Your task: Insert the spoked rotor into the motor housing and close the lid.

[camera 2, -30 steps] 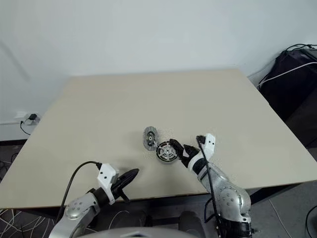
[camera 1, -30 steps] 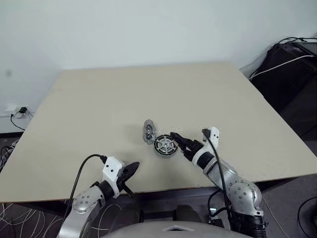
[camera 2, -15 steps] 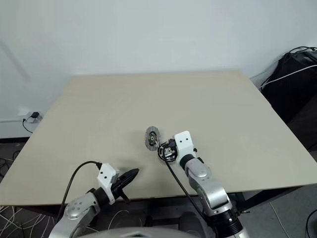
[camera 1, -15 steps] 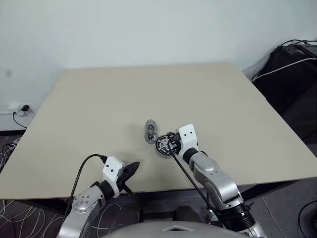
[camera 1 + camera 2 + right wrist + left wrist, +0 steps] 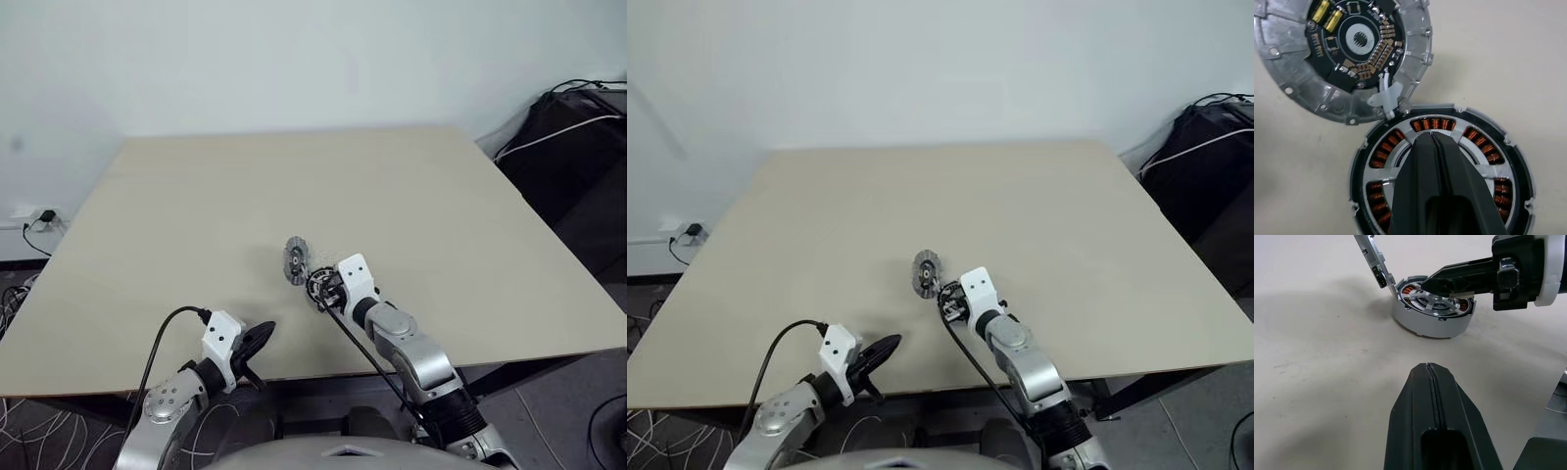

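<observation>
Since the spoked rotor (image 5: 1436, 301) already sits in the motor housing (image 5: 1431, 319) mid-table, what matters is the lid (image 5: 1347, 54): it stands hinged open on the housing's far-left edge, right beyond the clenched, empty right gripper (image 5: 1432, 142). Left gripper (image 5: 1434, 382), also clenched, hangs well back.

I see a pale beige table (image 5: 196, 196) set against a plain white wall (image 5: 294, 59). Low on the wall at my left sits a socket (image 5: 22, 215) with a black plug and a cord trailing down to the dark floor (image 5: 15, 284). At far right, beside the table's corner, lies a black bag (image 5: 573, 137) with a white cable (image 5: 549, 132) draped over it. Light is even and soft.
</observation>
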`<control>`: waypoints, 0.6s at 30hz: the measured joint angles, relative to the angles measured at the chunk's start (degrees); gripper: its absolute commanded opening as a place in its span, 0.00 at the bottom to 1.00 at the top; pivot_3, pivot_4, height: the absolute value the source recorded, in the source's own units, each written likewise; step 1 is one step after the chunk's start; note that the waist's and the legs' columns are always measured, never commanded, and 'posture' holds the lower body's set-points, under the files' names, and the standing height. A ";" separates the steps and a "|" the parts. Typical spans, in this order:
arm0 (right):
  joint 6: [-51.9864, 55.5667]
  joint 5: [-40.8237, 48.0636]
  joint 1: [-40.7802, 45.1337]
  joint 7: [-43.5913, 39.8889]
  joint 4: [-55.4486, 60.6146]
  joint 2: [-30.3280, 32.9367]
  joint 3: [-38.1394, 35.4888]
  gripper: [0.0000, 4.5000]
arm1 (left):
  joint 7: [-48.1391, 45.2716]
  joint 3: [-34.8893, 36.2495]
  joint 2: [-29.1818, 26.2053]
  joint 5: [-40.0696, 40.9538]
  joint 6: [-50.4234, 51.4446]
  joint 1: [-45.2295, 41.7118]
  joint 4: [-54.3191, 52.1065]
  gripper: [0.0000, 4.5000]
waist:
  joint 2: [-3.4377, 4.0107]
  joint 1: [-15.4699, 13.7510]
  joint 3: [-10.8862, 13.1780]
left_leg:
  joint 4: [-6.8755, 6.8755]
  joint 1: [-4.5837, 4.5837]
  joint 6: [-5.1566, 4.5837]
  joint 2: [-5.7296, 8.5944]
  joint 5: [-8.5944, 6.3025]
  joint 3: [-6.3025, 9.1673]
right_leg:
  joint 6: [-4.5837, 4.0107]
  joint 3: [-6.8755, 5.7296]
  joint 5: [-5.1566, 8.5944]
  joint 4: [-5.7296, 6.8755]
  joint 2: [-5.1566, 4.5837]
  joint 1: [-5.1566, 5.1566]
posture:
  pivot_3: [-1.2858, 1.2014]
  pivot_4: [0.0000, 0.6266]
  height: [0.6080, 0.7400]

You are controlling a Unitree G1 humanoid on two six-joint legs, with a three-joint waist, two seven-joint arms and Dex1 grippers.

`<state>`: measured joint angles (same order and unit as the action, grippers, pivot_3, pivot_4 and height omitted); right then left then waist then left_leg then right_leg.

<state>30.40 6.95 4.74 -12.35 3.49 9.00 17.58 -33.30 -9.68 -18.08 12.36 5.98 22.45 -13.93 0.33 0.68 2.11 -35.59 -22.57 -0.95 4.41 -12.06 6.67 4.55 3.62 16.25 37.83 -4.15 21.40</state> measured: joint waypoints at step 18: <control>-7.60 -12.92 13.73 -30.93 10.90 26.82 14.18 0.21 | -0.08 -1.23 1.17 -0.02 -0.01 -2.86 0.49 0.00 | -0.14 -0.07 0.10 | -0.15 -0.06 -0.01 0.02 0.00 0.05 | 0.04 -0.13 -0.03 -0.03 -0.04 -0.07 | 0.52 0.00 1.00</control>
<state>22.80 -5.97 18.47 -43.28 14.38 35.82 31.76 -33.37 -10.90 -16.91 12.34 5.98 19.59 -13.44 0.19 0.60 2.21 -35.75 -22.63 -0.96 4.42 -12.06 6.71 4.59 3.49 16.22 37.79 -4.19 21.33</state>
